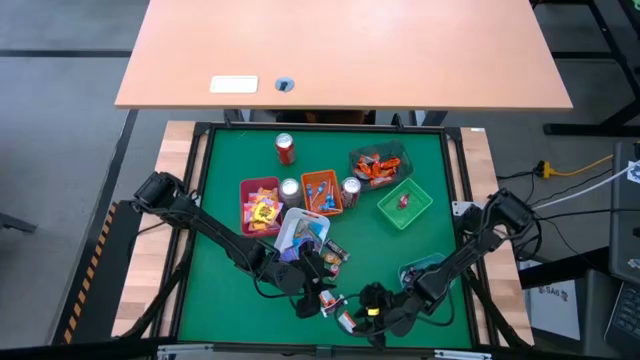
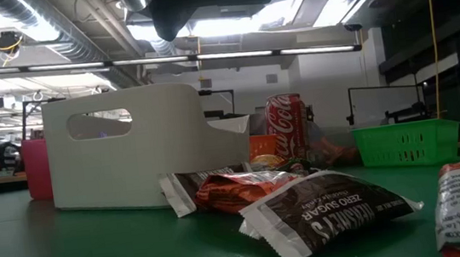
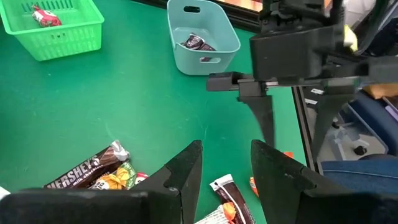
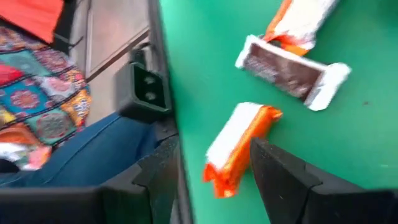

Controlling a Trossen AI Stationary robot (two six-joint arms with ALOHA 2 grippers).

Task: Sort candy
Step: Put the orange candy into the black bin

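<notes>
Loose candy (image 1: 335,255) is scattered on the green bench (image 1: 230,290) near its front edge, and more is held in the trays farther back. In the low view a dark Hershey's wrapper (image 2: 324,213) is seen lying in front of an orange one (image 2: 236,189). Under the right hand (image 4: 208,165) an orange-and-white sweet (image 4: 239,146) is seen between the spread fingers, not gripped, with a brown one (image 4: 289,71) just beyond. The left hand (image 3: 227,171) is held open above a small wrapped piece (image 3: 227,196), close to the right hand at the near middle of the bench. Two dark sweets lie in the pale blue tray (image 3: 202,34), a red one in the green basket (image 3: 56,28). A white tray (image 2: 129,148) and a red can (image 2: 285,127) stand behind.
</notes>
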